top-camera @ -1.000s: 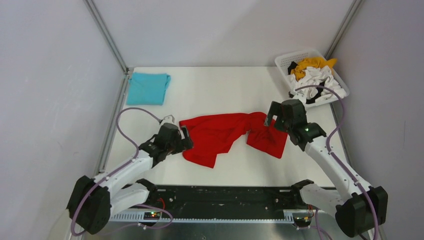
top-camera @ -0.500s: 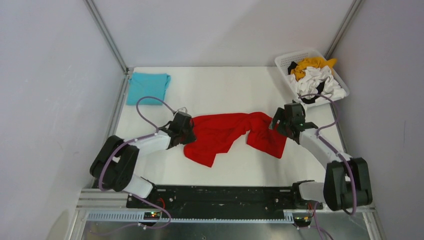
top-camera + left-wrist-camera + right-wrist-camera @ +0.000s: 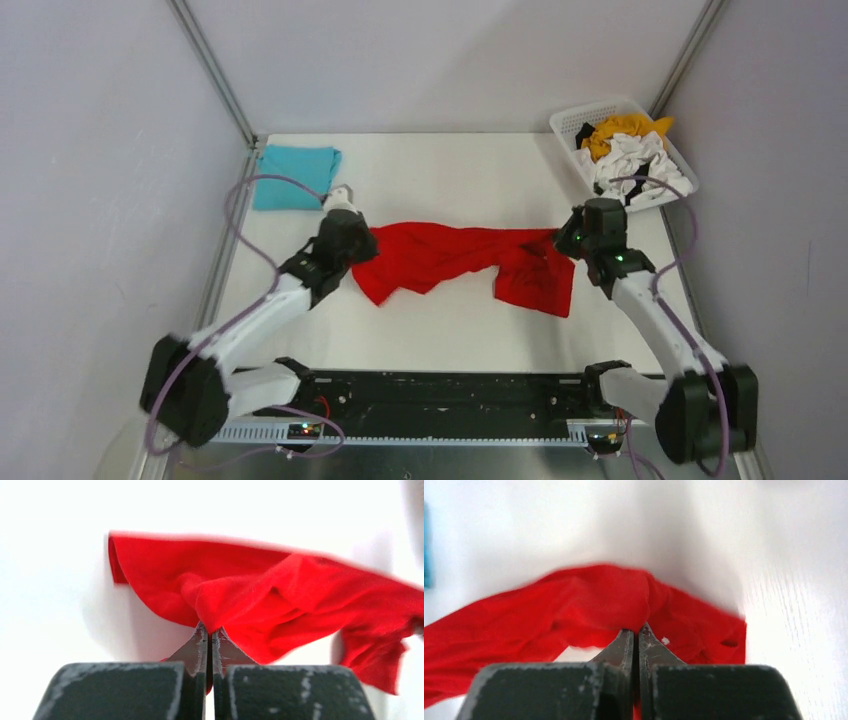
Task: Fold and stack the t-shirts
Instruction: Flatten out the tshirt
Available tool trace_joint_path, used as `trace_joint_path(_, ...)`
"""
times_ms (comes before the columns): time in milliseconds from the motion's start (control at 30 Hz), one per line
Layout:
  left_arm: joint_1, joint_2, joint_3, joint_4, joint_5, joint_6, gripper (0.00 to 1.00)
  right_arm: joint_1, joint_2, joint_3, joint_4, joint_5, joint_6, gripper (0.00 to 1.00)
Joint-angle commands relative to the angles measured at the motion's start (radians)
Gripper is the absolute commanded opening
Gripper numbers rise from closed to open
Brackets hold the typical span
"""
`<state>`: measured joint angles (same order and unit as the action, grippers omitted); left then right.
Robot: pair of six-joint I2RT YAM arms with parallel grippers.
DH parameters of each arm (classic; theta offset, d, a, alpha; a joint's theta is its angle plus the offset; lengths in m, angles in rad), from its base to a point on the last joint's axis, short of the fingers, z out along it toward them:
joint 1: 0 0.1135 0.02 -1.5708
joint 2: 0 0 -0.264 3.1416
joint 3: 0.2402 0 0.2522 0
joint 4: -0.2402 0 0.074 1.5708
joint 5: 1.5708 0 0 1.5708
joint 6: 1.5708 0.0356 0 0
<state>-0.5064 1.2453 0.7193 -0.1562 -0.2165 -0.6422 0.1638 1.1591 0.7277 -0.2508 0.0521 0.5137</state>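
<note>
The red t-shirt (image 3: 455, 262) is lying across the middle of the table (image 3: 450, 170), pulled into a long band between the two arms. Its far edge is running nearly straight from one gripper to the other, while the near edge is sagging in loose folds, deepest on the right side.

The left gripper (image 3: 210, 630) is clenching a bunched fold at the shirt's left end, its jaws pressed together on the red cloth. The right gripper (image 3: 638, 630) is pinching the right end in the same way, its fingers closed tight on a gathered tuck.

Bare white tabletop is showing beyond the shirt's far edge, reaching to the back wall. A narrower bare strip is running between the shirt's near folds and the table's front edge.

The folded turquoise t-shirt (image 3: 295, 177) is sitting in the far-left corner, near the left gripper but apart from it. The white basket (image 3: 575, 120) is holding orange-yellow (image 3: 620, 128) and white (image 3: 630, 155) shirts at the far-right corner, near the right arm. Grey walls are closing in the left, right and far sides.
</note>
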Motion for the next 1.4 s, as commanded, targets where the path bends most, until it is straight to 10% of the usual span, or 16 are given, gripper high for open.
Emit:
trace_joint_path(0, -0.004, -0.284, 0.048, -0.004, -0.143, 0.094, 0.00, 0.032, -0.247, 0.126, -0.105, 0.006, -0.074, 0.00)
trace_joint_path(333, -0.006, -0.915, 0.159, -0.080, -0.070, 0.210, 0.00, 0.057, -0.618, 0.464, -0.310, -0.227, -0.150, 0.00)
trace_joint_path(600, -0.006, -1.049, 0.256, -0.100, 0.097, 0.209, 0.00, 0.055, -0.654, 0.693, -0.376, -0.317, -0.145, 0.00)
trace_joint_path(933, -0.005, -0.742, 0.160, -0.157, -0.195, 0.215, 0.06, 0.049, -0.379, 0.649, -0.391, 0.098, -0.208, 0.00)
trace_joint_path(1067, 0.010, -0.450, 0.095, -0.164, -0.309, 0.170, 0.19, -0.007, -0.147, 0.530, -0.249, 0.090, -0.221, 0.00)
trace_joint_path(1200, 0.074, -0.077, 0.123, -0.205, -0.224, 0.131, 0.56, -0.031, 0.149, 0.451, -0.086, 0.078, -0.214, 0.05)
trace_joint_path(1267, 0.128, 0.057, 0.182, -0.233, -0.174, 0.110, 0.89, -0.032, 0.295, 0.467, -0.040, 0.080, -0.211, 0.37)
trace_joint_path(1367, 0.167, 0.146, 0.253, -0.243, -0.163, 0.097, 0.99, -0.021, 0.447, 0.543, -0.056, 0.131, -0.195, 0.94)
